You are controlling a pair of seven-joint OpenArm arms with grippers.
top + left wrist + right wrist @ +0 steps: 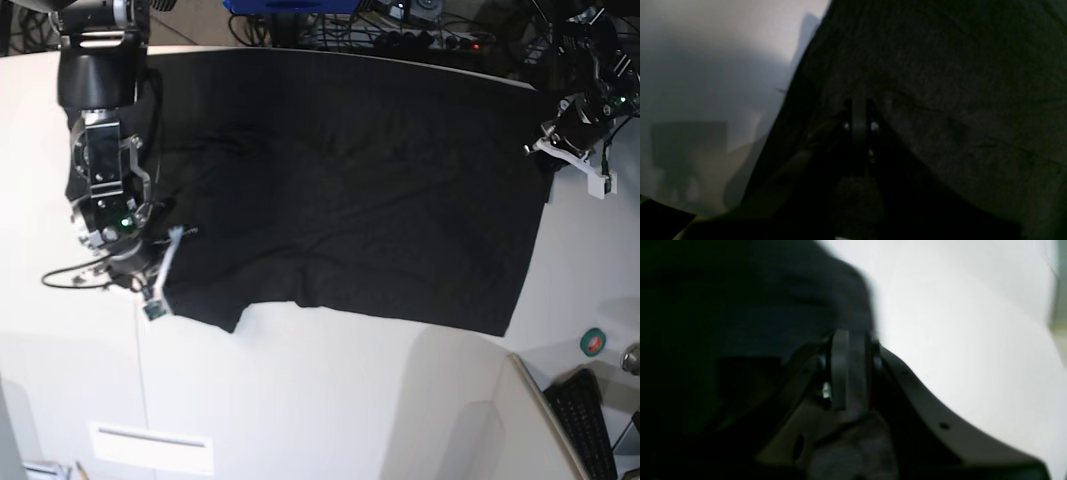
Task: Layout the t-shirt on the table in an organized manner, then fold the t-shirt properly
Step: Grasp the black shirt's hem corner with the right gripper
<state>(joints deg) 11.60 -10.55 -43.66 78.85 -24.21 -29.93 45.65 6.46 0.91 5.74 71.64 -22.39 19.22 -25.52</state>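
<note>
The table (pixel 330 400) bears the shirt (pixel 350 190) spread print-down for folding, stretched between the right gripper (pixel 850 336), nipping its near sleeve edge, and the left gripper (pixel 858 103), clamped on the opposite hem.

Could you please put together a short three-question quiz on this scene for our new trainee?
1. True or false: the t-shirt lies crumpled in a small heap.
2. Which side of the garment faces up in the base view: A) the plain black side, B) a multicolour print, C) a white lining?
3. Fill in: the right gripper sits at the shirt's edge on the base view's ____ side, while the left gripper is at the opposite edge.

Key
1. False: it is spread wide over the table.
2. A: no print shows.
3. Left.
</note>
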